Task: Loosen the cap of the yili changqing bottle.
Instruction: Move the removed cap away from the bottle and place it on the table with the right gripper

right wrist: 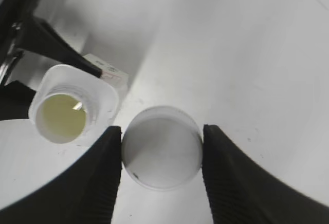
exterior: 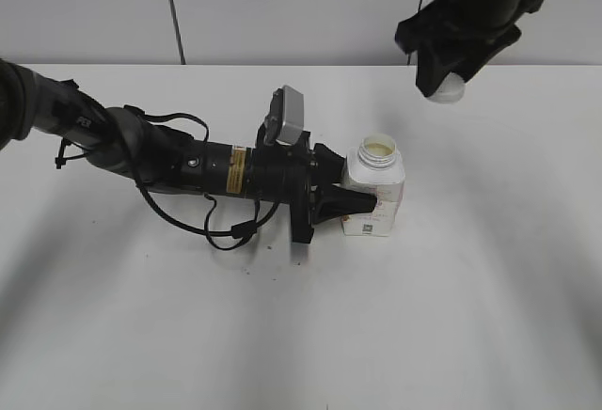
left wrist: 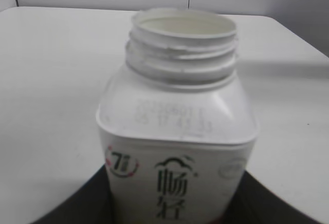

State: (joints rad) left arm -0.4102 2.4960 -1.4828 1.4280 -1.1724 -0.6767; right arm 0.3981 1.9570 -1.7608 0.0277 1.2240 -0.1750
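Observation:
The yili changqing bottle point(exterior: 374, 191) stands upright on the white table with its threaded neck open and pale liquid inside. It fills the left wrist view point(left wrist: 177, 147) and shows from above in the right wrist view point(right wrist: 69, 108). My left gripper point(exterior: 362, 205) is shut on the bottle's body from the left, its black fingers on both sides point(left wrist: 175, 203). My right gripper point(exterior: 444, 86) hangs high above and to the right of the bottle, shut on the cap point(right wrist: 162, 148), a round white cap point(exterior: 448, 89) held off the bottle.
The white table point(exterior: 489, 269) stretches all around the bottle. A pale wall point(exterior: 282, 6) rises behind the table's far edge. The left arm with its cables point(exterior: 179, 170) lies low across the table's left half.

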